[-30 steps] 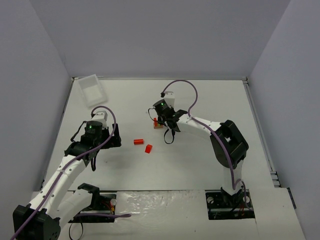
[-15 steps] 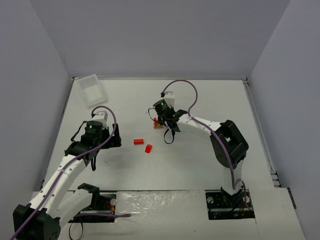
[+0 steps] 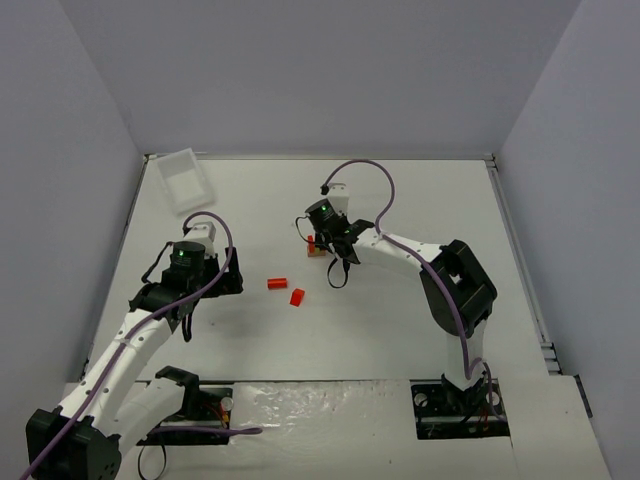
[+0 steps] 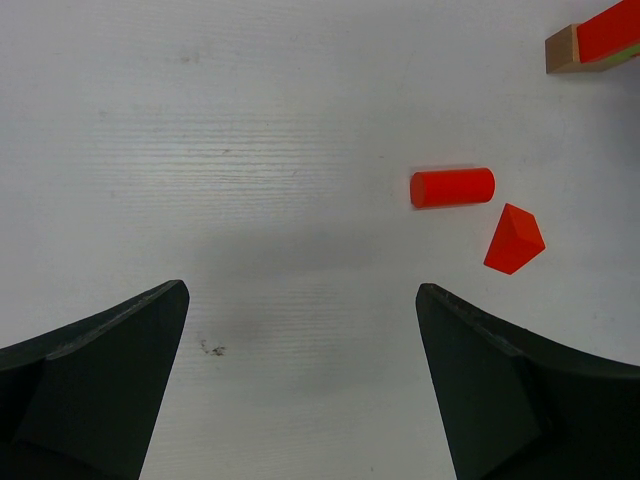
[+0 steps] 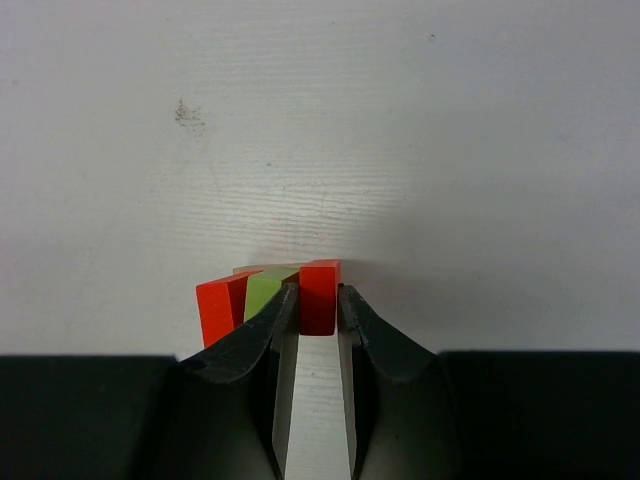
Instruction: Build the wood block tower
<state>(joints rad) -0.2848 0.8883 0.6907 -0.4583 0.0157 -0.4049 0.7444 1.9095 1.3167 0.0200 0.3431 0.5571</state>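
The wood block tower [image 3: 316, 246] stands mid-table: a tan base [image 5: 262, 268] carrying a red block [image 5: 222, 308], a lime-green piece [image 5: 260, 292] and an upright red block [image 5: 320, 295]. My right gripper [image 5: 317, 291] straddles that upright red block, with a thin gap at each finger, so it is barely open. A loose red cylinder [image 4: 452, 187] and a red triangular block [image 4: 514, 239] lie on the table between the arms. My left gripper [image 4: 300, 300] hovers wide open and empty, short of both; the tower [image 4: 595, 40] shows at the corner of its view.
A clear plastic tray [image 3: 183, 180] sits at the far left corner of the table. Grey walls close in the table on three sides. The red cylinder [image 3: 277, 283] and triangular block [image 3: 297, 296] lie just left of the right arm's forearm.
The right jaws have eased apart a little around the upright red block. Neither arm has shifted, and the loose blocks lie where they were.
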